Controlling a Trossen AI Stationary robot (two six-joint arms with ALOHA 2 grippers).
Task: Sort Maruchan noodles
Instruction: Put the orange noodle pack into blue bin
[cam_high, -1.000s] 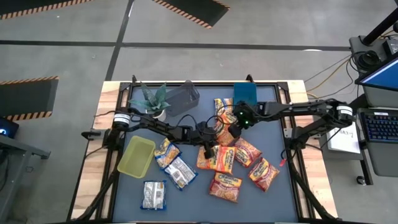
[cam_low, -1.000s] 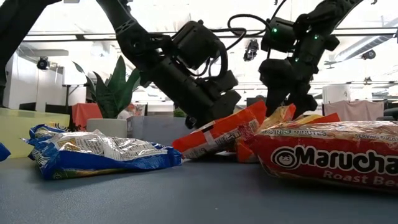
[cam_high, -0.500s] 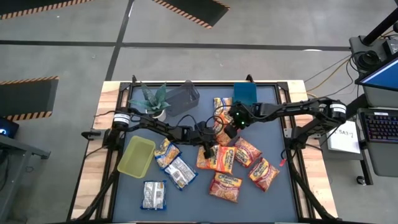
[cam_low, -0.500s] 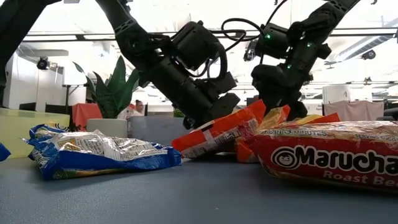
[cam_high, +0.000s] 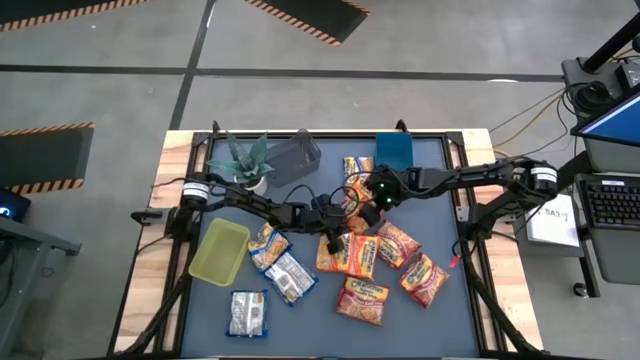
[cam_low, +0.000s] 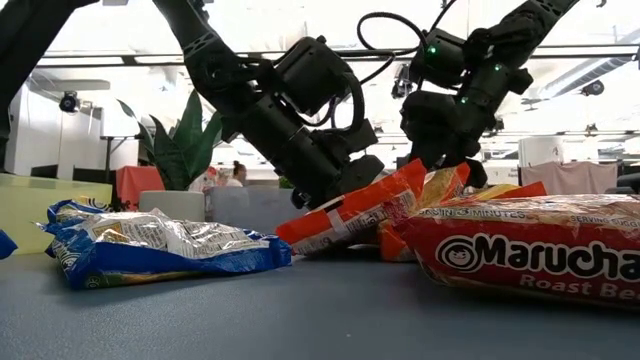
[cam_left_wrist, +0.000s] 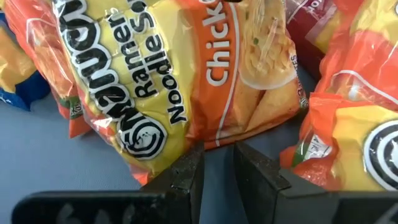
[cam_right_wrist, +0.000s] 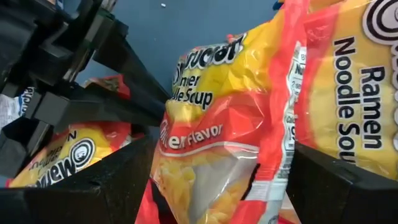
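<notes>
Several Maruchan noodle packets lie on the blue table: orange-red ones heaped in the middle (cam_high: 362, 256), a yellow-and-blue one (cam_high: 265, 245) and two whitish-silver ones (cam_high: 290, 278) to the left. My left gripper (cam_high: 335, 243) is low at the heap, its fingers a narrow gap apart (cam_left_wrist: 217, 165). It stands at the edge of an orange chicken packet (cam_left_wrist: 205, 81) that tilts up on its neighbours (cam_low: 350, 212). My right gripper (cam_high: 366, 208) hangs wide open above the heap. Its fingers stand on either side of an orange-yellow packet (cam_right_wrist: 214, 137). My left gripper comes slanting down from the table's left. One fingertip (cam_left_wrist: 189, 163) is at the lower edge (cam_left_wrist: 198, 147) of the orange chicken packet. Only table shows between the fingers, and I cannot tell whether the fingertip touches the packet.
A yellow-green bin (cam_high: 220, 250) stands at the left. A grey bin (cam_high: 293, 158), a blue bin (cam_high: 395, 150) and a potted plant (cam_high: 245, 160) line the far edge. The two grippers are close together over the heap. Bare table shows near the front right corner.
My right gripper has moved toward the table's left, closer to my left gripper. It has stayed at about the same height over the orange packets.
</notes>
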